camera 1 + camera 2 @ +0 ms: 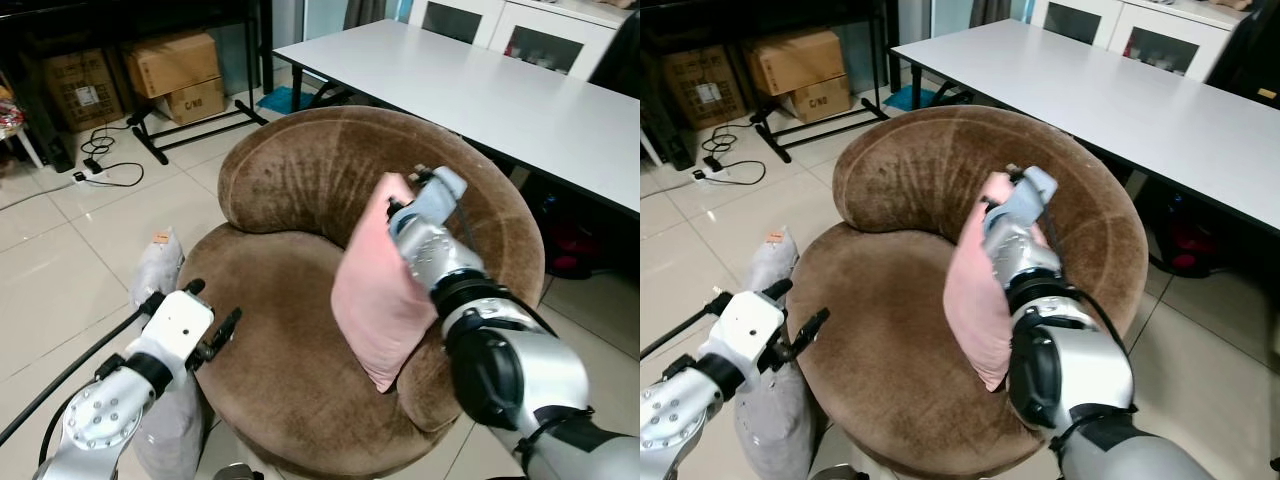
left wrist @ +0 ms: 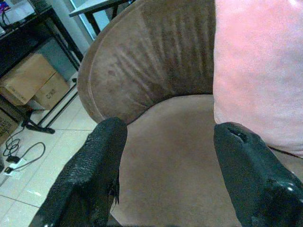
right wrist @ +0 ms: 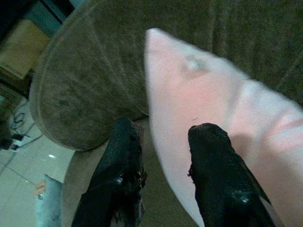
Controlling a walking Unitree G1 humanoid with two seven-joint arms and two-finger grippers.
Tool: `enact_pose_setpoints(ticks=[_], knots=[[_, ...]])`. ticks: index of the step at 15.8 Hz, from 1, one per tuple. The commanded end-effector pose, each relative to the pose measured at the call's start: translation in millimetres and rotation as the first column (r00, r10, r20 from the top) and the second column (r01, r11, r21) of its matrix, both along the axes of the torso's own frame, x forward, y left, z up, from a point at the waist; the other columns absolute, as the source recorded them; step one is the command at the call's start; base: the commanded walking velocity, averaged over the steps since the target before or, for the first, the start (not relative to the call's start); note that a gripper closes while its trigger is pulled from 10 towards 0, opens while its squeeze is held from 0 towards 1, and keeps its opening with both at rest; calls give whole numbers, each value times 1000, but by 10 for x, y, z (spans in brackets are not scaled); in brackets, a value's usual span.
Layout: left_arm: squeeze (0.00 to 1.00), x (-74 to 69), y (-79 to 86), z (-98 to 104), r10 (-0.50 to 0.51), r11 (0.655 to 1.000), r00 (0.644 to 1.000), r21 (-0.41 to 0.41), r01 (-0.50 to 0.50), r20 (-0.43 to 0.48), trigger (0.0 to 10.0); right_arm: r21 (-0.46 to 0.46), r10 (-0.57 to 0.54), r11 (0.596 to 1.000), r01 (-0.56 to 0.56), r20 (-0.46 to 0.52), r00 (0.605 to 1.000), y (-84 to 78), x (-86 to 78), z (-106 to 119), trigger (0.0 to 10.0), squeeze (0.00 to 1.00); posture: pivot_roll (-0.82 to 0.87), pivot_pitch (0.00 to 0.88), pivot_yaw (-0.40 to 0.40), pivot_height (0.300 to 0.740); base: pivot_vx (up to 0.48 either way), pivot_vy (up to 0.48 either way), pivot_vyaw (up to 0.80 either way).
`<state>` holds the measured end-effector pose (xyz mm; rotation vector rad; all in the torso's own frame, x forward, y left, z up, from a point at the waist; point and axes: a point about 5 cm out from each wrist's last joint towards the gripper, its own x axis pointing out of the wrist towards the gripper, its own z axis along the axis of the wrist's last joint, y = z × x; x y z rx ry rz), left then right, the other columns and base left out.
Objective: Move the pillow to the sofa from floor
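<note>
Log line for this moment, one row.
right gripper: open, empty, in front of pink fabric pillow | pillow: upright on round brown velvet sofa | left gripper: open, empty

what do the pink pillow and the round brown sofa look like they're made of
Pink pillow: looks like soft matte fabric, plush and stuffed; it dents and creases.
Round brown sofa: seems velvet or suede-like upholstery; brushed streaks and lighter patches show on its backrest, though the exact cloth is unclear.

Pink pillow [image 1: 378, 300] upright on brown sofa [image 1: 290, 370]

Right claw [image 3: 163, 142] reaches forward, fingers apart; left claw [image 1: 212, 318] hangs low, spread
</note>
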<state>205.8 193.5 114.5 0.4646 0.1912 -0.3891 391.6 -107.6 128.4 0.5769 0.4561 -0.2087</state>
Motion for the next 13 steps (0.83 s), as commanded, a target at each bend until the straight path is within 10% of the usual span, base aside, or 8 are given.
enact_pose_setpoints(ticks=[1, 2, 4, 7, 9, 13], knots=[[0, 16, -12, 1, -12, 1000, 1000, 10, 12, 4, 10000, 52, 12, 999, -15, 51, 999, -25, 42, 83, 10000, 643, 6, 0, -39, 740, 0, 0, 0], [0, 47, 1, 24, 19, 1000, 999, -2, -19, 29, 10000, 23, 51, 998, -55, 144, 988, -55, 76, 185, 10000, 0, 2, 0, -37, 740, 0, 0, 0], [0, 158, -16, 95, 135, 987, 985, -95, -126, 103, 10000, -177, 247, 965, -192, 382, 890, -160, -15, 386, 10000, 0, -13, 0, -32, 740, 0, 0, 0], [0, 176, -49, 81, 212, 969, 969, -154, -191, 127, 10000, -393, 491, 853, -344, 377, 786, -168, -565, 222, 10000, 0, -41, 0, -43, 740, 0, 0, 0], [0, 163, -15, 95, 253, 960, 956, -157, -230, 149, 10000, -466, 483, 832, -303, 338, 808, -262, -921, 55, 10000, 0, -41, 0, -60, 740, 0, 0, 0], [0, 159, -27, 91, 270, 955, 950, -166, -244, 158, 10000, -421, 441, 859, -290, 321, 838, -240, -1047, 41, 10000, 0, -51, 0, -68, 740, 0, 0, 0]])
